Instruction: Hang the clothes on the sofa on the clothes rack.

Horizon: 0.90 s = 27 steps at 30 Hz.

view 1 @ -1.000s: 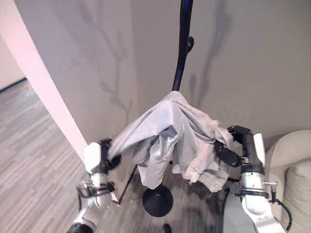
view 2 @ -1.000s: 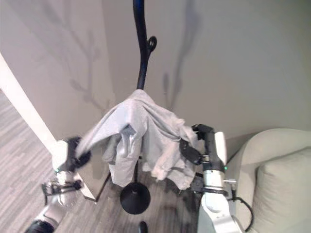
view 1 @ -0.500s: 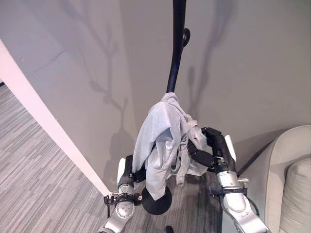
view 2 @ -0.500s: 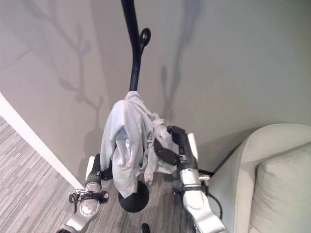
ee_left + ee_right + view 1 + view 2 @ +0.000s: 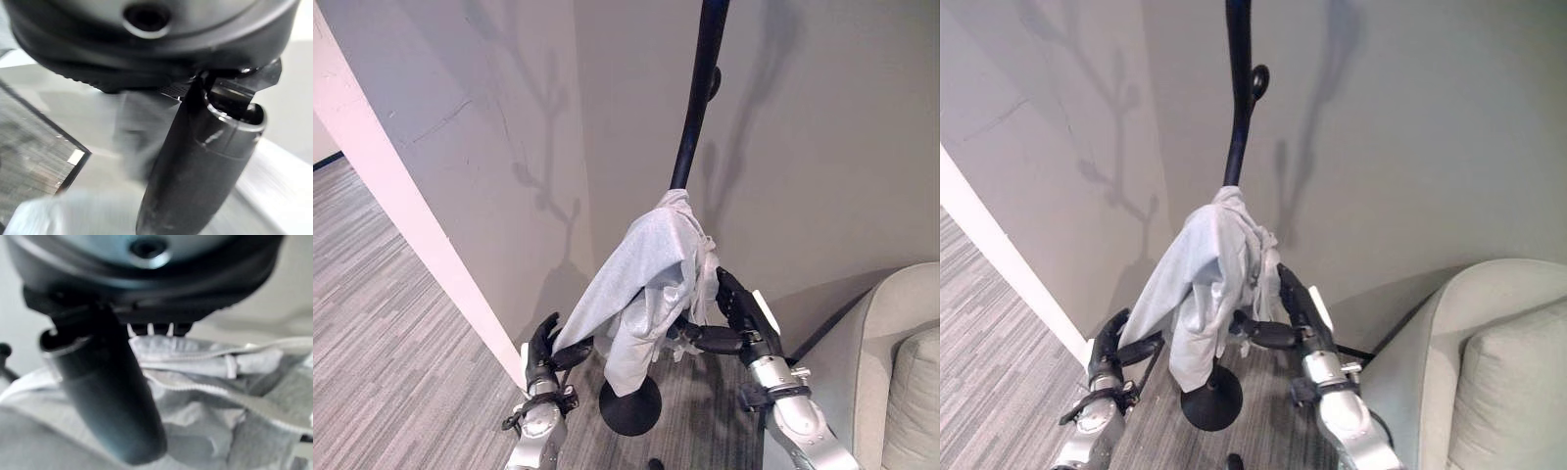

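A light grey garment (image 5: 651, 284) is hanging bunched on the black pole of the clothes rack (image 5: 697, 98), its top caught partway up the pole and its folds drooping toward the round black base (image 5: 629, 405) standing on the grey striped floor (image 5: 401, 323). One long corner of the cloth is trailing down and to the left, reaching the robot's left hand (image 5: 548, 345), which is sitting low at the near left of the rack. That hand's fingers are pointing upward and looking fairly straight, with the thumb spread out under the cloth's tip; the cloth is touching it, but whether it is being pinched cannot be told. In the left wrist view the thumb (image 5: 200, 166) is standing out dark against blurred pale cloth.

The right hand (image 5: 734, 313) is sitting at the right side of the garment, just beside its lower folds, with the fingers stretched straight up and to the left and the thumb (image 5: 710, 340) reaching leftward into the hanging cloth. In the right wrist view the thumb (image 5: 110, 396) is lying over crumpled grey fabric (image 5: 230, 396) with white seams, not curled round it.

A beige wall (image 5: 842, 147) is rising behind the rack, a pale pillar (image 5: 401, 215) is standing at the left, and a pale sofa (image 5: 1489, 362) is sitting at the near right.
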### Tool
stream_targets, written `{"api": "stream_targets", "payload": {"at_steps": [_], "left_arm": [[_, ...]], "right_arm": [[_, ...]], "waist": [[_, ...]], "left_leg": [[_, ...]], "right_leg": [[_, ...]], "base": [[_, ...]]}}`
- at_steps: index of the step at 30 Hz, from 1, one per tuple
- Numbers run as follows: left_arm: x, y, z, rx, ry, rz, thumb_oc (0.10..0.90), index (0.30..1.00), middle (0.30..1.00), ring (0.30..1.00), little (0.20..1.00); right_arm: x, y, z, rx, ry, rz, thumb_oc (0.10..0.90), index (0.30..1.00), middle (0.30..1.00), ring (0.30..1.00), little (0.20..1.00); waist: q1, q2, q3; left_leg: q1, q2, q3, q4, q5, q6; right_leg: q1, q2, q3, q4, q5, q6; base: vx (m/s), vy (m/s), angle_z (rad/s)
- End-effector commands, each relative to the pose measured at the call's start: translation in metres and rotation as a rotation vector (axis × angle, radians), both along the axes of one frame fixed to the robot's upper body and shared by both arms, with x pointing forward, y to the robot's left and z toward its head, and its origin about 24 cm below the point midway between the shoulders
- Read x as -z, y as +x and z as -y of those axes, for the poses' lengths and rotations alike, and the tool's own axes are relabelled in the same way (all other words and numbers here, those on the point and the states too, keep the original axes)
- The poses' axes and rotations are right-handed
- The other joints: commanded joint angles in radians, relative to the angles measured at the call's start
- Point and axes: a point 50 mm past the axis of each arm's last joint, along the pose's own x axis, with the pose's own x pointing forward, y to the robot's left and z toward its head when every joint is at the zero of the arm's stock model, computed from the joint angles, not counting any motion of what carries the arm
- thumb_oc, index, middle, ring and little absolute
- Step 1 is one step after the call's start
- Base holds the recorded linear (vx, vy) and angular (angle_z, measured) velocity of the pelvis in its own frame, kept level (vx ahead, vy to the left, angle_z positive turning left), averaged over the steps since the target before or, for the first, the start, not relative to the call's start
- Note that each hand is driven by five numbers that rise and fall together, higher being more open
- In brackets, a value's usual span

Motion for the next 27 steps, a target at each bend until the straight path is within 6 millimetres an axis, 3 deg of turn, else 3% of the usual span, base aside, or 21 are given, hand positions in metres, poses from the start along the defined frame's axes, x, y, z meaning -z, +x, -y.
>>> {"api": "stream_targets", "payload": {"at_steps": [1,6,11,13,19,21,26,27], "left_arm": [[-0.019,0.014,-0.02,-0.079,-0.054,0.174,0.8,0.9,0.9,0.9,0.9],[-0.011,0.001,-0.031,-0.109,-0.094,0.151,0.8,0.9,0.9,0.9,0.9],[-0.014,-0.013,-0.043,0.064,-0.071,0.177,0.8,0.9,0.9,0.9,0.9],[-0.013,-0.016,-0.049,0.034,-0.099,0.194,0.8,0.9,0.9,0.9,0.9],[-0.013,-0.016,-0.049,0.035,-0.099,0.194,0.8,0.9,0.9,0.9,0.9],[-0.005,-0.024,-0.051,-0.074,-0.239,0.216,0.8,0.9,0.9,0.9,0.9],[-0.005,-0.024,-0.051,-0.074,-0.239,0.216,0.8,0.9,0.9,0.9,0.9],[0.057,-0.088,-0.046,-0.292,-0.385,-0.113,0.8,0.9,0.9,0.9,0.9]], "right_arm": [[-0.037,0.012,0.017,0.038,0.076,0.204,0.8,0.9,0.9,0.9,0.9],[-0.044,0.01,0.032,-0.01,0.002,0.2,0.8,0.9,0.9,0.9,0.9],[-0.074,0.008,0.066,-0.07,-0.102,0.233,0.8,0.9,0.9,0.9,0.9],[-0.082,0.004,0.075,-0.076,-0.095,0.245,0.8,0.9,0.9,0.9,0.9],[-0.082,0.004,0.075,-0.076,-0.095,0.245,0.8,0.9,0.9,0.9,0.9],[-0.077,-0.001,0.085,-0.041,-0.052,0.218,0.8,0.9,0.9,0.9,0.9],[-0.077,-0.001,0.085,-0.041,-0.052,0.218,0.8,0.9,0.9,0.9,0.9],[0.064,-0.031,0.074,0.44,0.92,0.016,0.8,0.9,0.9,0.9,0.9]], "waist": [[0.012,-0.042,-0.051],[0.017,-0.047,-0.051],[0.016,-0.049,-0.044],[0.014,-0.052,-0.045],[0.015,-0.052,-0.045],[0.011,-0.052,-0.043],[0.011,-0.052,-0.043],[0.025,-0.041,-0.041]], "left_leg": [[0.006,-0.014,0.005,0.005,-0.055,0.015],[0.006,-0.01,0.007,0.005,-0.053,0.012],[0.001,-0.006,0.008,0.005,-0.051,0.008],[0.001,-0.006,0.012,0.005,-0.052,0.006],[0.001,-0.006,0.012,0.005,-0.052,0.006],[0.001,-0.005,0.015,0.005,-0.052,0.004],[0.001,-0.005,0.015,0.005,-0.052,0.004],[0.007,-0.003,0.004,0.005,-0.06,0.005]], "right_leg": [[0.065,-0.075,0.027,0.006,-0.104,0.09],[0.069,-0.074,0.023,0.006,-0.107,0.09],[0.066,-0.073,0.02,0.006,-0.105,0.093],[0.066,-0.073,0.019,0.006,-0.106,0.094],[0.066,-0.073,0.02,0.006,-0.106,0.094],[0.067,-0.073,0.017,0.006,-0.107,0.095],[0.067,-0.073,0.017,0.006,-0.107,0.095],[0.08,-0.068,0.005,0.006,-0.118,0.089]], "base": [[0.0,0.0,0.0],[0.0,0.0,0.0],[0.0,0.001,0.01],[0.0,0.0,0.0],[0.0,0.0,-0.02],[0.0,0.0,0.0],[0.01,0.001,0.0],[0.09,0.044,0.05]]}}
